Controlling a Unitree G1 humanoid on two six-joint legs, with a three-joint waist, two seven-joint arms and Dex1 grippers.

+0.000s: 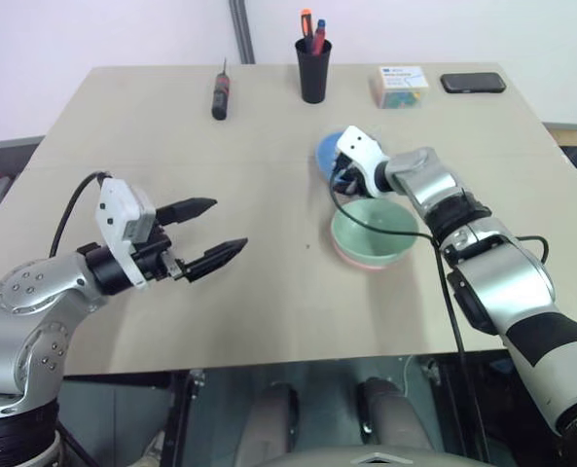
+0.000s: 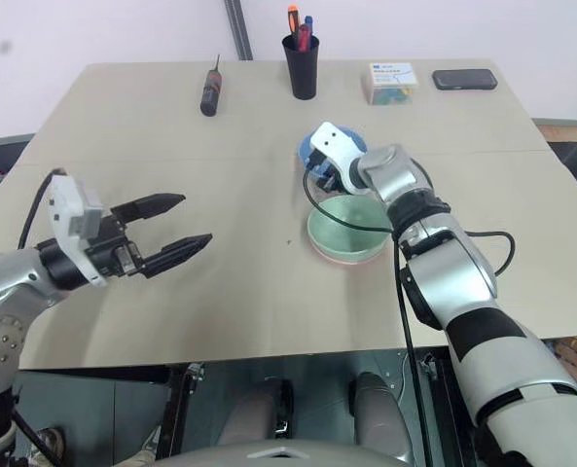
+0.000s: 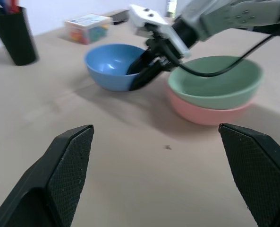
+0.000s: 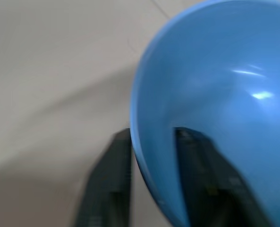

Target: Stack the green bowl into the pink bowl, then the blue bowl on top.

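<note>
At centre right of the left eye view, the green bowl (image 1: 373, 230) sits nested in the pink bowl (image 1: 358, 259) on the counter (image 1: 269, 292): first step done. The blue bowl (image 1: 327, 153) stands just behind, not yet stacked. Left wrist view: the left tool (image 3: 161, 175) is spread wide, empty. Right wrist view: the right tool (image 4: 151, 177) is clamped over the blue bowl's rim, one finger inside, one outside. All bowls look smooth and plain.
</note>
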